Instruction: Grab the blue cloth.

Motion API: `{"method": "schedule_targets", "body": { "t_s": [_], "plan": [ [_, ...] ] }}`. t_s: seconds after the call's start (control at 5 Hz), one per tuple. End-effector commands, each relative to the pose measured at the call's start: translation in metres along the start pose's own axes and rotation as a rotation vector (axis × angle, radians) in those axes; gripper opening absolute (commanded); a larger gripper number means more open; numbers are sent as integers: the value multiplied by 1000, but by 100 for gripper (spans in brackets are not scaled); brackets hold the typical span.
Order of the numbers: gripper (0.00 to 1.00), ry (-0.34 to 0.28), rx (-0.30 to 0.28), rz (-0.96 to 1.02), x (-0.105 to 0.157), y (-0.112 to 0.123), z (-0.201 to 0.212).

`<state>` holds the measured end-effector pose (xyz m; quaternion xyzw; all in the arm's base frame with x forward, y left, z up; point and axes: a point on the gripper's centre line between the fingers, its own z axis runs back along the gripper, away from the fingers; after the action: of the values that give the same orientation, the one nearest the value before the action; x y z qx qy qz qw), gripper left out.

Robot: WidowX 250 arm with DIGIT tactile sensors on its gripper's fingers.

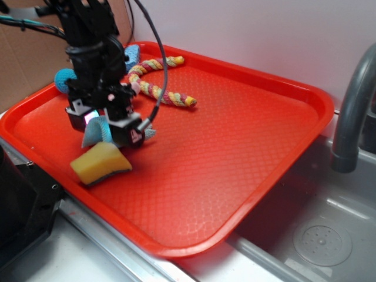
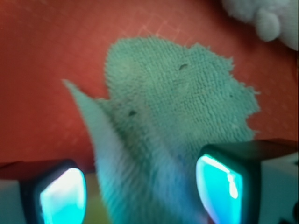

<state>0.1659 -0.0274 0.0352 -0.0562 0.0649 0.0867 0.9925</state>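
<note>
1. The step in hand looks like the closing phase of the grasp; the gripper (image 1: 107, 124) stands low over the near-left part of the red tray (image 1: 247, 135) with the blue cloth (image 2: 177, 116) between its two pads; the next move, as I judge it, calls for pinching the raised fold firmly and lifting straight up, without dragging the sponge along.
2. The hand: in the wrist view the two glowing pads (image 2: 63, 196) stand clearly apart, with a ridge of cloth rising into the gap; the jaws are parted, and whether either pad already presses the terry I cannot tell; nothing is firmly clamped yet.
3. Nearest the camera in the exterior view, a yellow sponge (image 1: 101, 163) lies just beside the gripper, touching or nearly touching the cloth's edge.
4. The cloth itself lies rumpled on the tray floor directly under the gripper, one flat lobe spreading away from the pads.
5. Farther back, a braided rope toy (image 1: 157, 82) lies well apart; a blue crocheted ball (image 1: 63, 79) sits behind the arm.
6. Beyond the tray, a grey faucet (image 1: 352, 111) stands over the sink.
</note>
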Motion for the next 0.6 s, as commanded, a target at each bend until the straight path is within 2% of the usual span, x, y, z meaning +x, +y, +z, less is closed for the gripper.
{"method": "schedule_targets", "body": {
  "t_s": [0.0, 0.2, 0.4],
  "plan": [
    [0, -26, 37, -10, -15, 1, -4],
    [0, -31, 51, -20, 0, 9, 11],
    [0, -87, 61, -21, 7, 16, 40]
  ]
}}
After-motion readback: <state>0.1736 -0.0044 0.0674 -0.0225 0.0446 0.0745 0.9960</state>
